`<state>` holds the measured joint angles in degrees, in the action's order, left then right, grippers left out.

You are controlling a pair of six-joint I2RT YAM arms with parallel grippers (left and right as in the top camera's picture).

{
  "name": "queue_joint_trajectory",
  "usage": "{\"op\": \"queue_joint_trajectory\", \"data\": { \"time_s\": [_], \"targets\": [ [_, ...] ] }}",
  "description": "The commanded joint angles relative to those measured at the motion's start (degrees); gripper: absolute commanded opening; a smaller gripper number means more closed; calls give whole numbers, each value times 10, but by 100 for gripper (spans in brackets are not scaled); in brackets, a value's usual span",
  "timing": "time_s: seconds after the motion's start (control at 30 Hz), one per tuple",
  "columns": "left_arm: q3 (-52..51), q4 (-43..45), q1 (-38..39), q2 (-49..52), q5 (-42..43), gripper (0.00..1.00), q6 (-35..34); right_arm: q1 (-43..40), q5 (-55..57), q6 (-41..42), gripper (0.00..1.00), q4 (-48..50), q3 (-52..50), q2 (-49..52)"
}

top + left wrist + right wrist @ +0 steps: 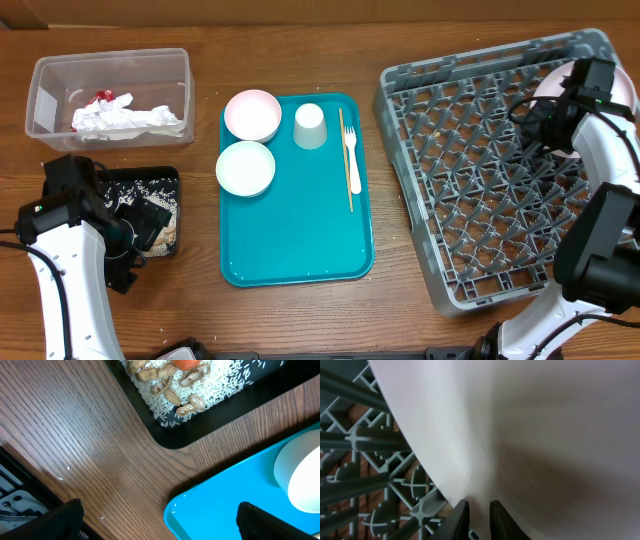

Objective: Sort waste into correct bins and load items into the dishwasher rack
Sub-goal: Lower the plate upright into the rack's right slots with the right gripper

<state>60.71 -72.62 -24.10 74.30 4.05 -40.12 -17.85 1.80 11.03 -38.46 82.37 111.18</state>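
The large white plate (530, 425) stands on edge in the far right part of the grey dishwasher rack (480, 180), and my right gripper (479, 515) is part open at its rim. From overhead the plate (552, 90) shows beside that gripper (568, 108). My left gripper (140, 225) hangs open and holds nothing. It is over the black tray (140, 172). In the left wrist view the open gripper (160, 520) frames bare wood and the teal tray's corner (200, 510). Rice (220, 385), peanuts and a red tomato (186, 363) lie in the black tray (165, 440).
The teal tray (300, 230) carries a pink bowl, a white bowl (252, 114) (245, 167), a cup (310, 126), a white fork (351, 150) and a wooden stick (344, 170). One bowl (300, 475) shows in the left wrist view. The clear tub (110, 55) holds napkins (125, 118) and a red wrapper (100, 97).
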Motion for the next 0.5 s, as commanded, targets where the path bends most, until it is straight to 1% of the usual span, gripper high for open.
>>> {"op": "queue_joint_trajectory", "data": {
  "time_s": [0.0,0.2,0.33,0.4,0.47],
  "targets": [
    [-1,0,0,1,0,100,7,18,-32,28,17,-7,-9,5],
    [-1,0,0,1,0,100,7,18,-27,27,17,-5,7,-1],
    [-1,0,0,1,0,100,7,18,-28,27,18,-9,25,-24],
    [-1,0,0,1,0,100,7,18,-28,27,23,-11,31,-42],
    [-1,0,0,1,0,100,7,18,-28,28,24,-11,33,-58]
  ]
}}
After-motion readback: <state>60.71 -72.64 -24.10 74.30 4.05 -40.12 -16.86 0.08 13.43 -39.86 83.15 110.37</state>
